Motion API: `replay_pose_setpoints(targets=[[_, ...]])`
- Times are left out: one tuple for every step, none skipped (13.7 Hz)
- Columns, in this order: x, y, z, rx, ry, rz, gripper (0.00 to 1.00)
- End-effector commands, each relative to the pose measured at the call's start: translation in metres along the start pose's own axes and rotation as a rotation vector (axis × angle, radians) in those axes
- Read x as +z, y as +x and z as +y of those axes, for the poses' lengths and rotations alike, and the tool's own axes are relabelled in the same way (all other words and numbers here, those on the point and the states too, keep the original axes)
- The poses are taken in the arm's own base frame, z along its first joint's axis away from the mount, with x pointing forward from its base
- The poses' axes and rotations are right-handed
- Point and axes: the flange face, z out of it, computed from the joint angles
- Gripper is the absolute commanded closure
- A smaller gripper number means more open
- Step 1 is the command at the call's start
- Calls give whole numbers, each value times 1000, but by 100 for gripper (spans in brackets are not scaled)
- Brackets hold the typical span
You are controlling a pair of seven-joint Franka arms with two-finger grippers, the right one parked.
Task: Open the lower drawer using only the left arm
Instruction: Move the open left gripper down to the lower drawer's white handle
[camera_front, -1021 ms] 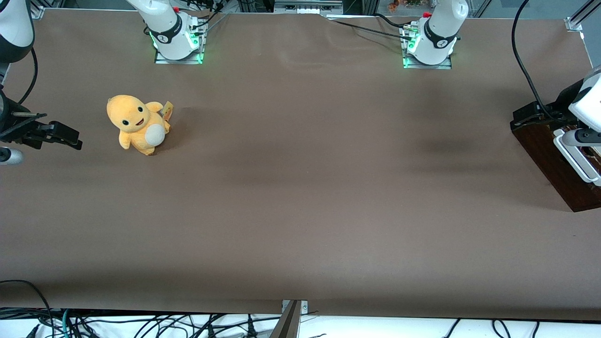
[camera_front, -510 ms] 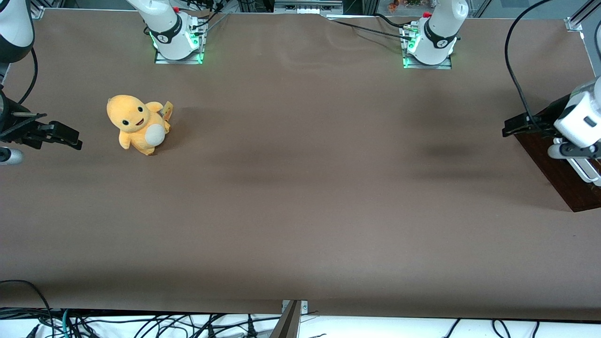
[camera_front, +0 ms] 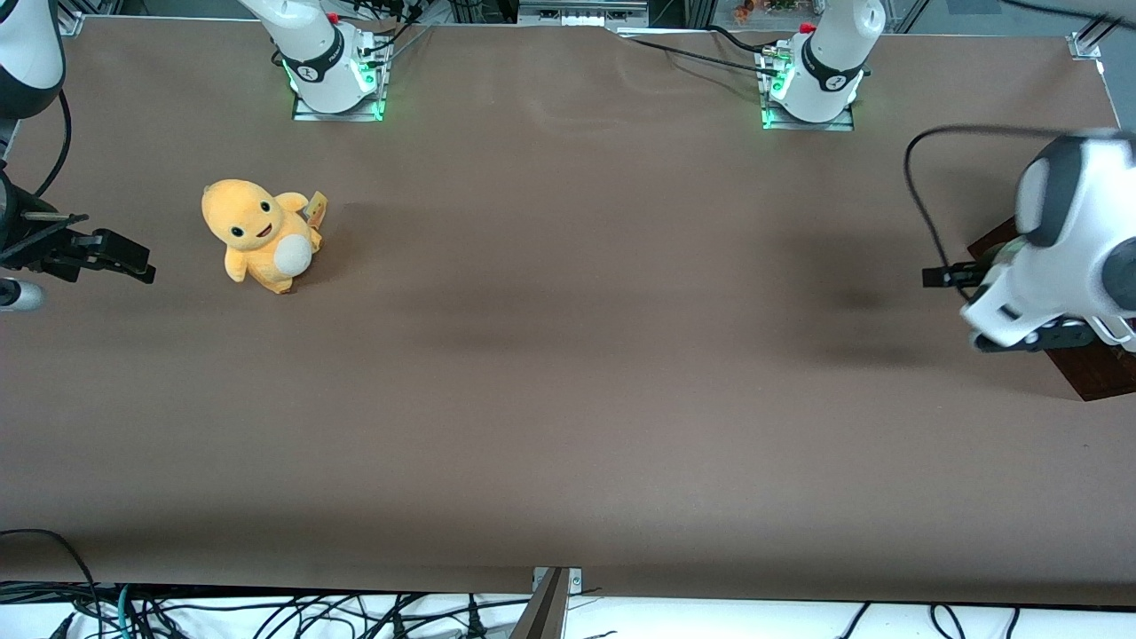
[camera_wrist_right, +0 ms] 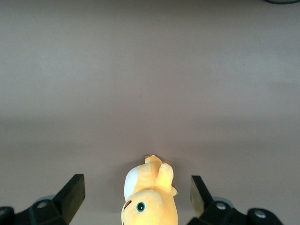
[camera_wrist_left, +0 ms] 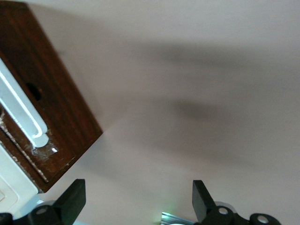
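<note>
From the front, the left arm (camera_front: 1065,248) hangs over the working arm's end of the brown worktop (camera_front: 568,373), its white wrist covering most of the small dark cabinet (camera_front: 1096,373) there. Only a dark wooden corner of the cabinet shows below the wrist and another sliver above it — the lower drawer itself cannot be made out in this view. A black cable (camera_front: 923,195) loops up from the wrist. The claw is partly hidden beneath the arm's body here. Toward the parked arm's end, well apart from the cabinet, an orange plush toy (camera_front: 260,235) stands upright on the worktop.

From the left wrist, the claw (camera_wrist_left: 136,201) hovers above bare worktop just beside the cabinet's corner, its two black fingertips (camera_wrist_left: 70,199) spread wide apart with nothing between them — released. The lower drawer (camera_wrist_left: 28,154) shows as a dark wood front with a chipped lower edge, and its white bar handle (camera_wrist_left: 23,112) runs along the cabinet face (camera_wrist_left: 56,93), free of the fingers.

From the right wrist, the plush toy (camera_wrist_right: 150,197) sits between the parked fingers on plain worktop (camera_wrist_right: 150,70).
</note>
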Motion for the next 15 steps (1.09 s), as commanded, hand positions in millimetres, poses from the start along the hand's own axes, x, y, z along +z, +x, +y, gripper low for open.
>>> replay_pose_setpoints(targets=[[22, 15, 11, -53, 159, -60, 0], [33, 21, 11, -62, 205, -77, 0], [43, 25, 9, -72, 255, -98, 0], [52, 31, 9, -82, 311, -104, 0], [63, 37, 9, -90, 358, -117, 0], [72, 40, 14, -94, 418, -134, 0], [84, 45, 15, -105, 485, -150, 0], [94, 50, 18, -119, 547, -158, 0], [106, 55, 21, -125, 603, -167, 0], [117, 60, 20, -131, 640, -172, 0], [125, 64, 16, -136, 666, -181, 0], [133, 68, 12, -133, 700, -185, 0], [139, 73, 9, -127, 749, -183, 0], [148, 77, 6, -122, 789, -187, 0], [158, 81, 0, -123, 818, -196, 0]])
